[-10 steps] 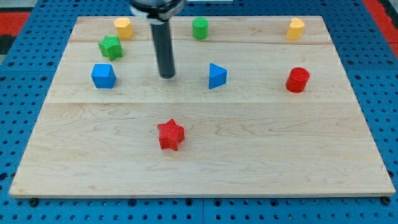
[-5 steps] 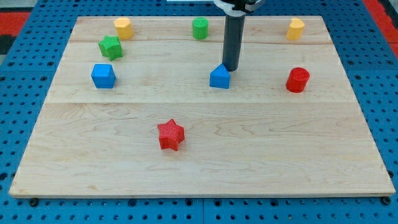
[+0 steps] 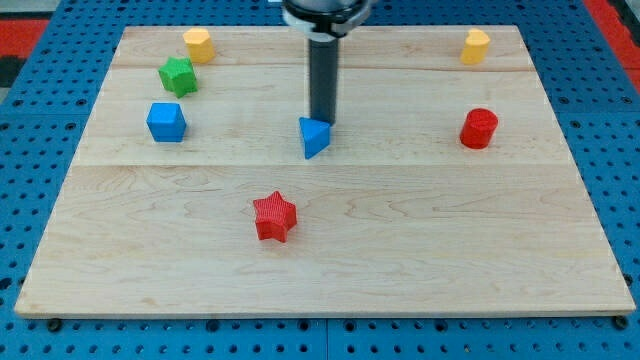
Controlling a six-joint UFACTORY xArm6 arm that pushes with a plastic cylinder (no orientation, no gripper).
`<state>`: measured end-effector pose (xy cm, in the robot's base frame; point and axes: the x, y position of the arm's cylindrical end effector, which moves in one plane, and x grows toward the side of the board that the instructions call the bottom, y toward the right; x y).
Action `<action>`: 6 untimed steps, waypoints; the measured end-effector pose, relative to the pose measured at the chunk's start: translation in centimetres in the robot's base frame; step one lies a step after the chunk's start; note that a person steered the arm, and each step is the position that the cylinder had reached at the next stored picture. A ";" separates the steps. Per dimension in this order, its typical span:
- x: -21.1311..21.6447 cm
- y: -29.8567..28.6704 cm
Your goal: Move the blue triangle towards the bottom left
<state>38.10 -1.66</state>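
Observation:
The blue triangle (image 3: 314, 137) lies near the middle of the wooden board (image 3: 400, 230), a little above centre. My tip (image 3: 322, 120) touches its upper right side, with the dark rod rising straight up to the view's top. The red star (image 3: 274, 217) lies below and left of the triangle. The green cylinder seen before is hidden behind the rod.
A blue cube (image 3: 166, 122) sits at the left, a green star (image 3: 177, 76) and a yellow block (image 3: 198, 45) above it. A second yellow block (image 3: 476, 46) is at the top right. A red cylinder (image 3: 479, 129) sits at the right.
My tip swung from left of centre to above the triangle, then pushed it left and slightly down. The triangle has shifted left and turned. The rod now covers the green cylinder.

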 end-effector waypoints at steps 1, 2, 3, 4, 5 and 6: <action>2.1 -1.4; 2.4 0.4; 4.0 2.7; 5.0 0.2; 5.0 -3.2; 7.2 -4.8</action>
<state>45.27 -6.46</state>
